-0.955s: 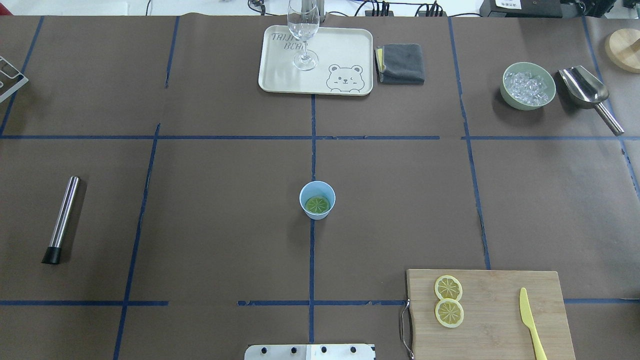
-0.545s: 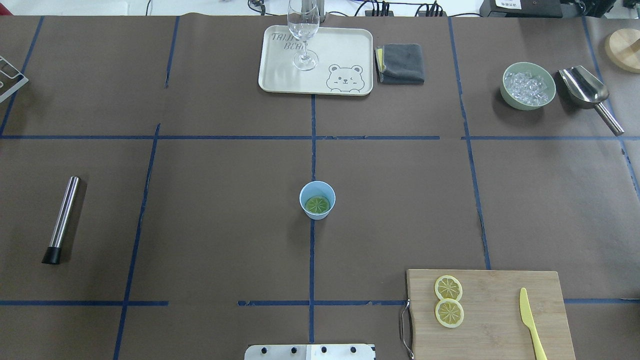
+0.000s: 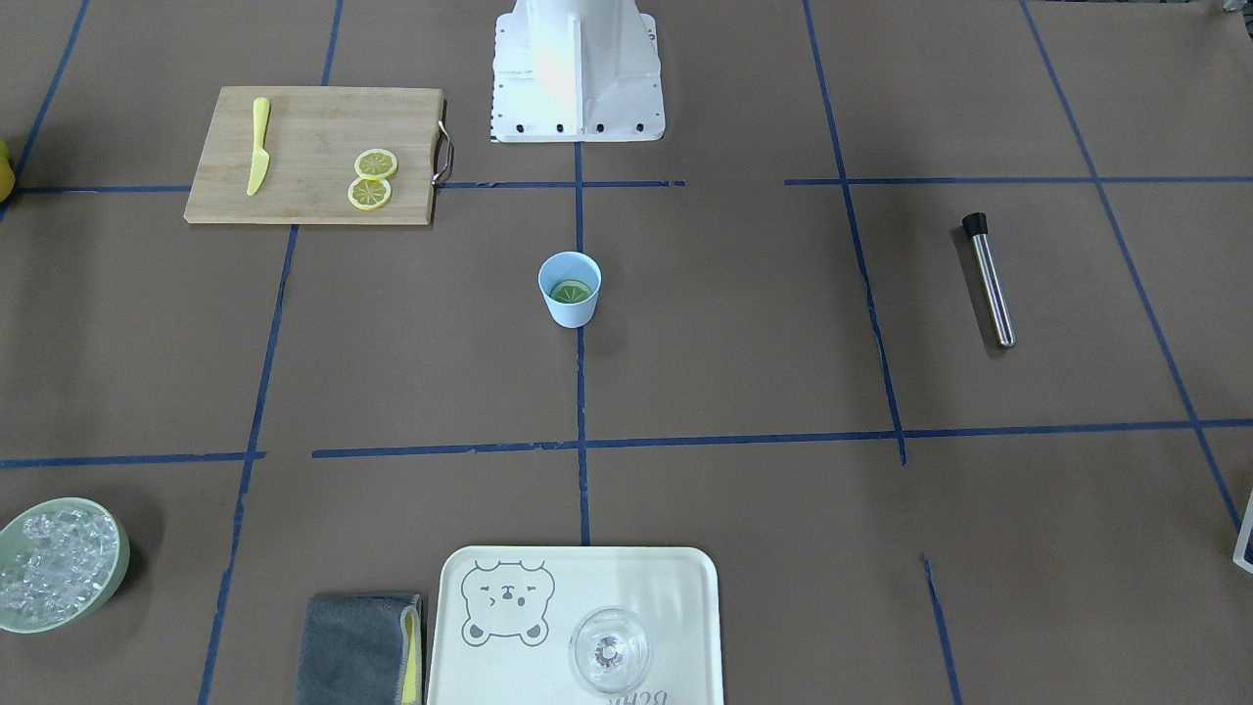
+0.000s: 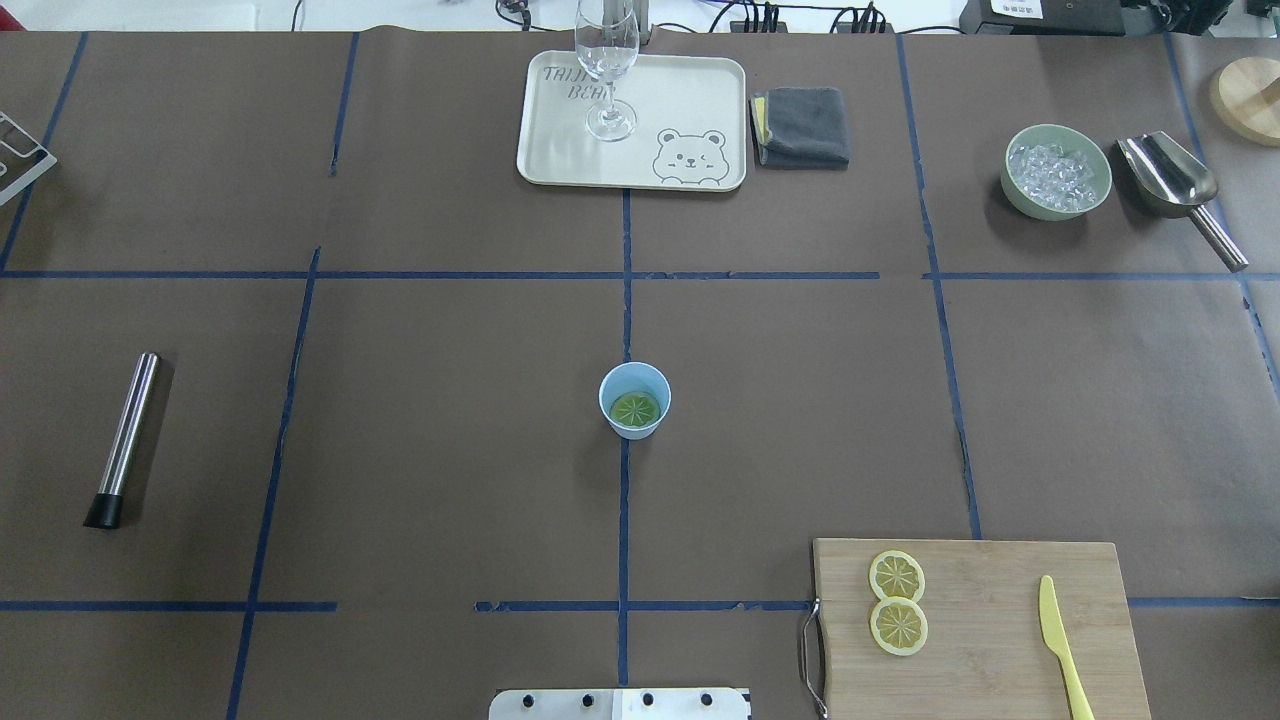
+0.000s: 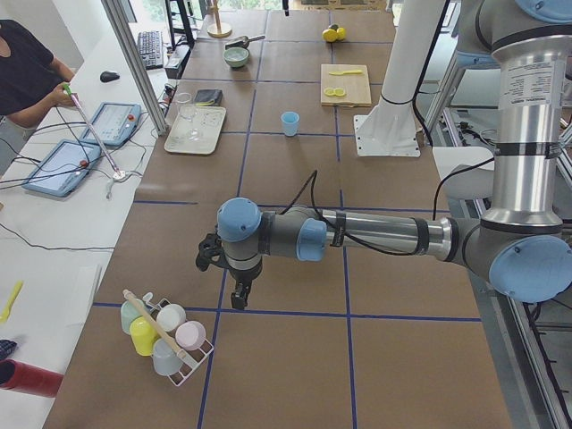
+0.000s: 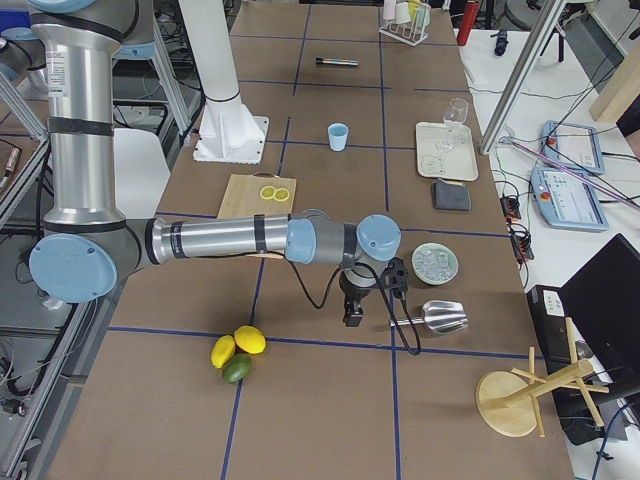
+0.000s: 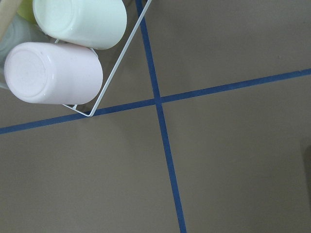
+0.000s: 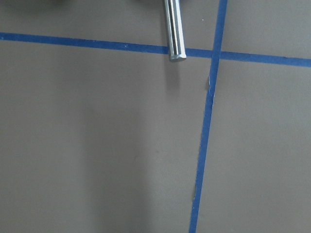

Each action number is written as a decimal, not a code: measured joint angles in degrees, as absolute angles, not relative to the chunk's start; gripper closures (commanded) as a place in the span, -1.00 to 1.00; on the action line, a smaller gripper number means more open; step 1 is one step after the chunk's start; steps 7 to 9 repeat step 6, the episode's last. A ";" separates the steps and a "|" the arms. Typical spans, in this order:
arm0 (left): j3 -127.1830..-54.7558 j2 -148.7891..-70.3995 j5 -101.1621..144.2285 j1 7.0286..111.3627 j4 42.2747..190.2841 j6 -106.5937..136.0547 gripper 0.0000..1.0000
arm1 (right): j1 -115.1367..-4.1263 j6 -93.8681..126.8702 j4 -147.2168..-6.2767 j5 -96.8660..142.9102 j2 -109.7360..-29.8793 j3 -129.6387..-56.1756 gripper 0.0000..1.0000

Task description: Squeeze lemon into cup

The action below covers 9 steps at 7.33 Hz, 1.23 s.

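Observation:
The light blue cup [image 4: 634, 388] stands at the table's middle; it also shows in the front view [image 3: 569, 305]. A lemon slice [image 4: 635, 408] lies flat inside it and looks greenish through the cup. Two more lemon slices [image 4: 896, 576] [image 4: 898, 626] lie on the bamboo cutting board [image 4: 990, 640]. My left gripper [image 5: 239, 299] hangs over the table's far left end beside a cup rack. My right gripper [image 6: 352, 315] hangs over the far right end near the metal scoop. Both show only in the side views, so I cannot tell if they are open or shut.
A yellow knife [image 4: 1060, 645] lies on the board. A tray [image 4: 700, 110] with a clear glass [image 4: 606, 70], a grey cloth [image 4: 803, 126], a green bowl [image 4: 1058, 172] of ice, a scoop [image 4: 1170, 180] and a steel muddler [image 4: 125, 440] stand around. The rack's cups [image 7: 53, 73] show in the upper left corner of the left wrist view.

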State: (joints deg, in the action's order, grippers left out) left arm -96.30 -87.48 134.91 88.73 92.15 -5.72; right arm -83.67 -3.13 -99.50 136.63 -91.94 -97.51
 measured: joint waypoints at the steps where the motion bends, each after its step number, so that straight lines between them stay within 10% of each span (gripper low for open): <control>1: -96.32 -87.31 134.91 88.75 92.08 -5.70 -1.00 | -83.67 -3.15 -99.49 136.66 -91.98 -97.05 -1.00; 9: -96.97 -87.35 134.89 88.95 92.00 -5.63 -1.00 | -83.75 -3.13 -99.49 136.81 -92.02 -97.09 -1.00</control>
